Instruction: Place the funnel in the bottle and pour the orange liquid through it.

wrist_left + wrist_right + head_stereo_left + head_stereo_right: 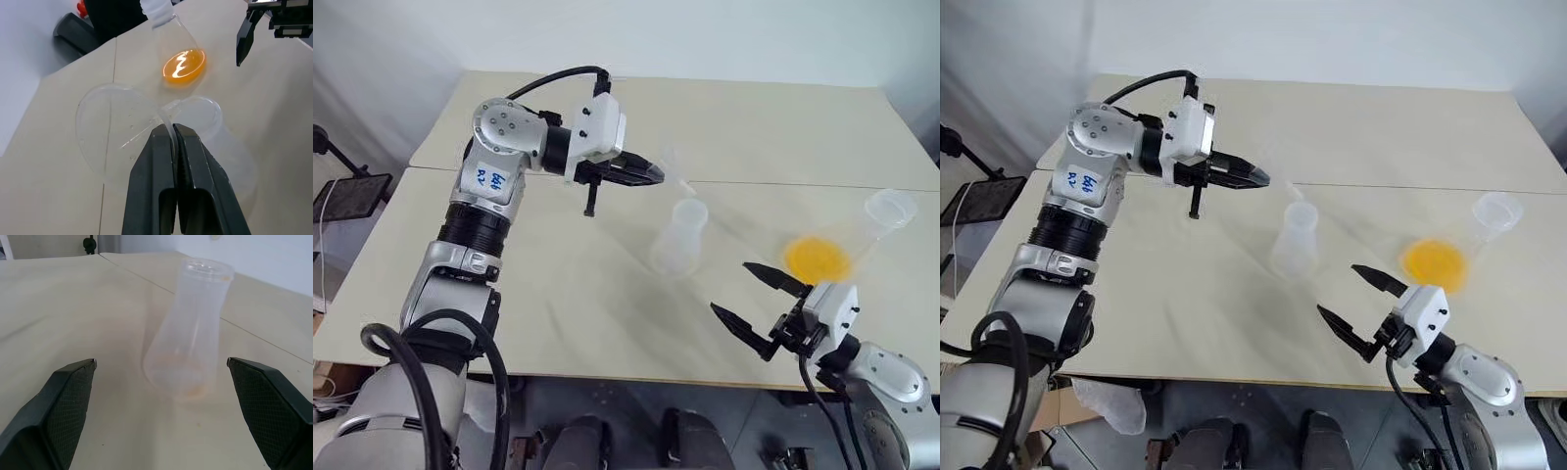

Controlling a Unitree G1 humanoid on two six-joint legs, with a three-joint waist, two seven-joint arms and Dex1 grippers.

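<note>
The left arm (480, 230) is built of silver-grey metal segments joined by black ribbed collars, with small dark screws ringing its rounded elbow housing, a white sticker with blue handwriting on one segment, and thick black cables looping at the near shoulder and arching over to a white boxy wrist block. The left gripper (641, 173) has two slim black fingers (195, 166) tapering to a point, with a short black stub hanging under the block. The right arm (886, 377) is silver-grey too, with a black cable, a white wrist block and a right gripper (746, 291) whose black pointed fingers (68, 406) have cross-hatched inner faces.
</note>
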